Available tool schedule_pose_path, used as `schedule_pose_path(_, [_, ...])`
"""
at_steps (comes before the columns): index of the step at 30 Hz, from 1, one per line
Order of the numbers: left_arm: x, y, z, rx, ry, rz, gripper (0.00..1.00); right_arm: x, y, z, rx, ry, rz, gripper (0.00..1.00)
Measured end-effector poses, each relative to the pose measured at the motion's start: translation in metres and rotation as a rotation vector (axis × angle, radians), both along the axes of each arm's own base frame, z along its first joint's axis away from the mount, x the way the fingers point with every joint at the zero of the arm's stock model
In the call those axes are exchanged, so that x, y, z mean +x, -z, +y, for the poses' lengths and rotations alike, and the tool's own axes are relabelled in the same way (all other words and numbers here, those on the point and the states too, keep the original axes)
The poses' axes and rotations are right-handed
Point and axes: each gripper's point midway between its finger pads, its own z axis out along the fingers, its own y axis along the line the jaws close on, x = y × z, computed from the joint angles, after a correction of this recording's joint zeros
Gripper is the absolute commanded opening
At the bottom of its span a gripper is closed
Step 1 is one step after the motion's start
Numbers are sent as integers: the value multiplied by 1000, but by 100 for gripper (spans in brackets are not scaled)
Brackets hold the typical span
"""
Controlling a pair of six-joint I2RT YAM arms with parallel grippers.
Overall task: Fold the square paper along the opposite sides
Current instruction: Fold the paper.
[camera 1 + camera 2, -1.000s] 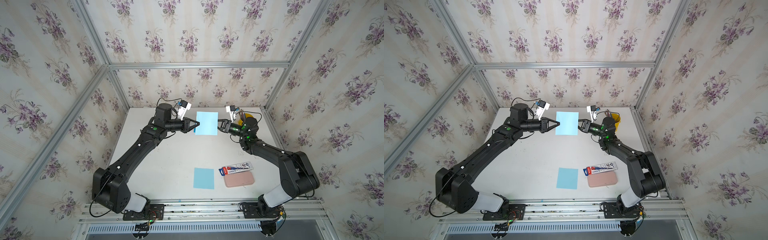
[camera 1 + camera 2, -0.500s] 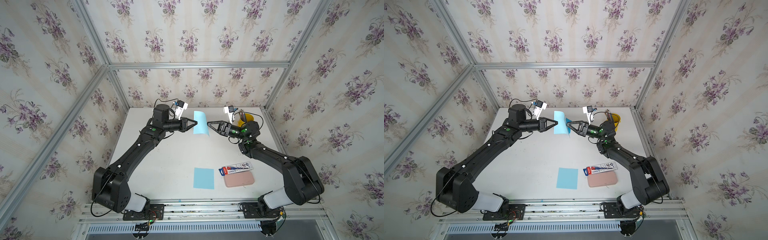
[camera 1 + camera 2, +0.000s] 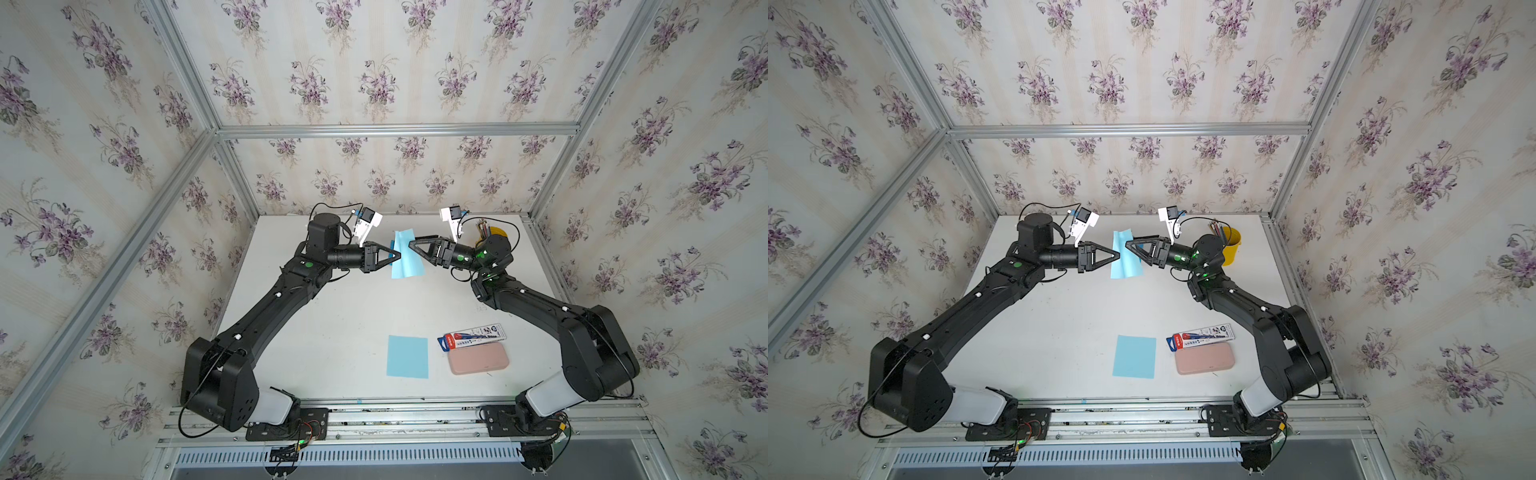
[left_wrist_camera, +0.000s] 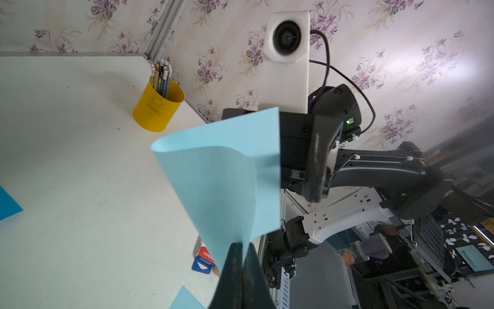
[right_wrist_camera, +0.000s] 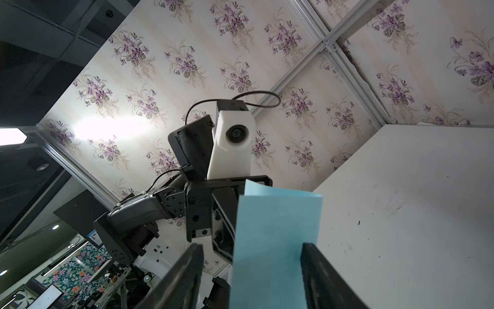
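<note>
The light-blue square paper (image 3: 405, 261) (image 3: 1125, 262) hangs in the air over the far part of the table, bent over into a loose loop. My left gripper (image 3: 399, 254) (image 3: 1118, 254) is shut on it; in the left wrist view the paper (image 4: 227, 182) runs down into the closed tips of the left gripper (image 4: 242, 247). My right gripper (image 3: 415, 251) (image 3: 1133, 249) faces it from the other side and stands open. In the right wrist view the paper (image 5: 275, 235) hangs between the spread fingers of the right gripper (image 5: 251, 247), and neither finger presses on it.
A second blue paper (image 3: 407, 356) lies flat near the table's front, beside a pen package (image 3: 471, 334) and a pink case (image 3: 478, 358). A yellow cup of pencils (image 3: 1231, 245) stands at the back right, behind the right arm. The white table (image 3: 332, 332) has walls on three sides.
The right gripper moved left toward the left one, bending the flat paper into a loop, and its jaws opened and let go. The left gripper stayed shut on the paper.
</note>
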Motion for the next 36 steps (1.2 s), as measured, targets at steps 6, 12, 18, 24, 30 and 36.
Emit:
schedule_pose_path(6, [-3,-3,-2,-19,16,1,0,-1,2,4,0,-12,5,64])
schedule_pose_path(12, [-5,-24,6,29,-17,-73,0,4,-6,-13,-6,36,-12,60])
schedule_pose_path(18, [-8,-33,16,88,-56,-140,0,29,5,-51,-41,192,24,58])
schedule_pose_path(24, [-16,-43,14,83,-46,-164,0,54,36,-70,-87,308,121,55])
schedule_pose_path(30, [-21,-61,10,30,-28,-194,0,66,66,-65,-105,308,211,52])
schedule_pose_path(36, [-18,-71,7,-12,-29,-203,0,53,64,-39,-64,211,228,55])
